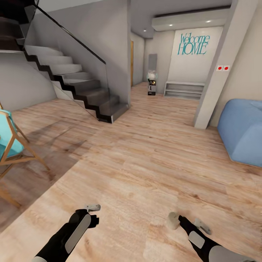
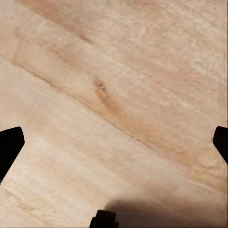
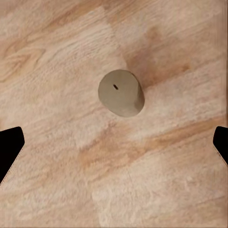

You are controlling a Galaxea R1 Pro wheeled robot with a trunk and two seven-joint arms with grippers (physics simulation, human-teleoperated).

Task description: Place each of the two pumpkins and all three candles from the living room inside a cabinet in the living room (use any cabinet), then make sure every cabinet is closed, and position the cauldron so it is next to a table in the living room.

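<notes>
A short cream-white candle (image 1: 173, 220) stands on the wood floor just ahead of my right arm's tip. From the right wrist view I look down on the candle's (image 3: 121, 92) top and wick, its shadow falling beside it. My right gripper (image 3: 114, 142) is open above it, its dark fingertips (image 3: 9, 147) spread wide and well clear of the candle. My left gripper (image 2: 114, 142) is also open, over bare planks with nothing between its fingers. Pumpkins, cabinet and cauldron are out of view.
A staircase (image 1: 76, 83) with a glass side rises at the far left. A teal chair with a wooden frame (image 1: 11, 145) stands at the left edge, and a blue beanbag (image 1: 243, 131) at the right beside a pillar (image 1: 218, 72). A hallway with a low shelf (image 1: 183, 89) lies ahead.
</notes>
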